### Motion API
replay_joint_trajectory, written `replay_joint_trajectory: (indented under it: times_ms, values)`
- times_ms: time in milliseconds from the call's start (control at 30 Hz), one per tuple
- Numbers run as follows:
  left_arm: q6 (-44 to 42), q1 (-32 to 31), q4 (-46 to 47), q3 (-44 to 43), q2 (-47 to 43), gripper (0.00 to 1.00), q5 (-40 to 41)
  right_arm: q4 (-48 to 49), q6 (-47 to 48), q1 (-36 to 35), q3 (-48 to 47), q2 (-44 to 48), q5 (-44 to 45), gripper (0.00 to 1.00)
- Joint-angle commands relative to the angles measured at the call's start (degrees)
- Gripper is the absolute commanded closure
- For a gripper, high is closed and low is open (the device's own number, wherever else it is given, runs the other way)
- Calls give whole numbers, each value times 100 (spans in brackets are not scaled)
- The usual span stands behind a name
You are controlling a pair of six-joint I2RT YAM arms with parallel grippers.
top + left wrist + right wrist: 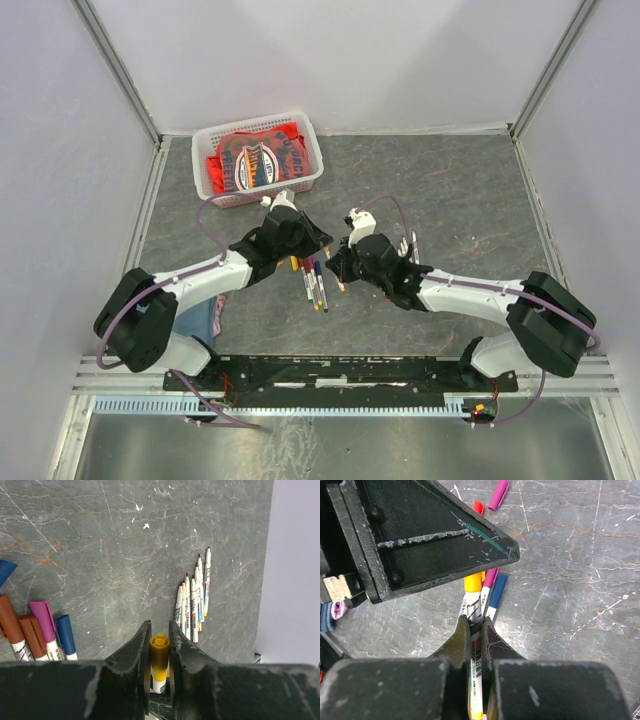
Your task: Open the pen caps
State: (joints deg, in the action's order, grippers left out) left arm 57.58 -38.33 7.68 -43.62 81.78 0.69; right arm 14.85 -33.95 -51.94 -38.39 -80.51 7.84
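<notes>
- Both arms reach inward, wrists meeting mid-scene above the counter (pixel 450 190).
- The left fingers (pixel 139 652) pinch the yellow cap (pixel 159 649) there.
- The right fingers (pixel 461 641) clamp that pen's white barrel (pixel 476 656).

The left arm (pixel 200 280) and right arm (pixel 470 293) are reaching inward, wrists almost meeting. The left gripper (pixel 160 630) is clamping a yellow cap (pixel 159 652). The right gripper (pixel 476 625) is pinching a white pen barrel (pixel 476 670).
</notes>
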Motion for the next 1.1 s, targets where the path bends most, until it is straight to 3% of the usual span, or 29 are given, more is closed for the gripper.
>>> replay_joint_trajectory:
  times_ms: [0,300,667,833,1067]
  values:
    - [-110,158,-176,-425,1,97,1375,-938,226,-43,38,-191,955,99]
    - [462,195,341,-320,158,97,1441,-425,-46,-85,610,34,1145,99]
    - [1094,382,631,-80,118,97,1273,-727,-93,-127,851,501,1498,99]
    - [1089,525,393,-315,222,97,1244,-710,-61,-287,870,512,1438,99]
    - [541,782,939,-111,160,97,787,-516,-156,-296,988,746,1357,99]
